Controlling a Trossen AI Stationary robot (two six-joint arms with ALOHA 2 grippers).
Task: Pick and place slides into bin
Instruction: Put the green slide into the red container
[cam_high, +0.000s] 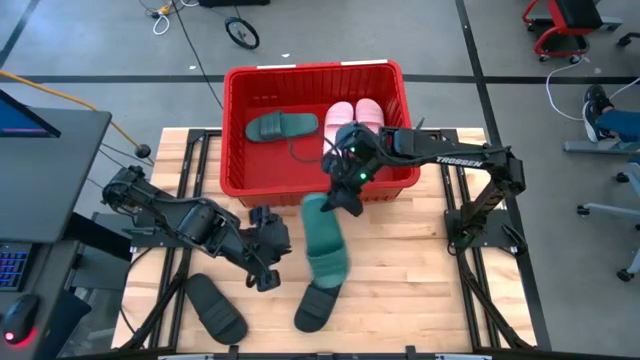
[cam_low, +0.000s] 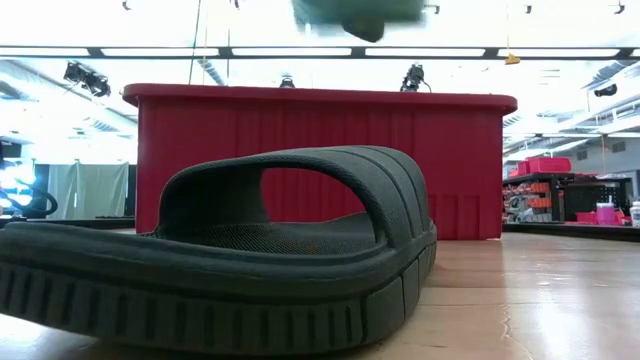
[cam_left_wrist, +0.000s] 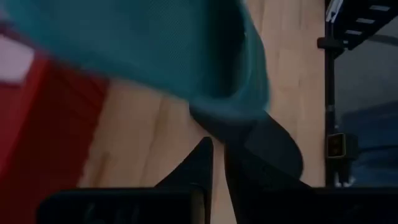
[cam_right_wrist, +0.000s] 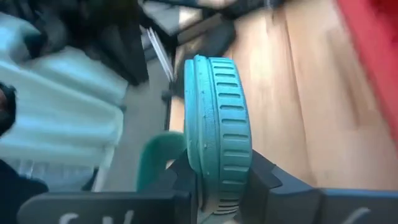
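A dark green slide (cam_high: 327, 248) hangs in the air just in front of the red bin (cam_high: 240, 130), with my right gripper (cam_high: 338, 195) shut on it. The low view shows it as a blur above the bin's rim (cam_low: 360, 12). Inside the bin lie another green slide (cam_high: 282, 127) and two pink slides (cam_high: 355, 115). My left gripper (cam_high: 265, 276) hovers to the left of the held slide, its fingers a narrow gap apart (cam_left_wrist: 219, 158) with nothing between them. Two black slides (cam_high: 215, 306) (cam_high: 318, 308) rest flat on the table. My right gripper pinches the green slide's end nearest the bin (cam_right_wrist: 217, 186) between its two fingers, one finger on each flat face, so the ribbed side wall (cam_right_wrist: 227, 106) faces the wrist camera. The fingers slant down from the far right. The slide is held roughly flat, lifted clear, reaching toward the near edge.
One black slide (cam_low: 220, 250) lies close to the low camera, in front of the bin (cam_low: 320, 160). The other black slide (cam_left_wrist: 267, 143) lies under the held slide's near end. Bare wood shows at the table's near right (cam_high: 420, 290).
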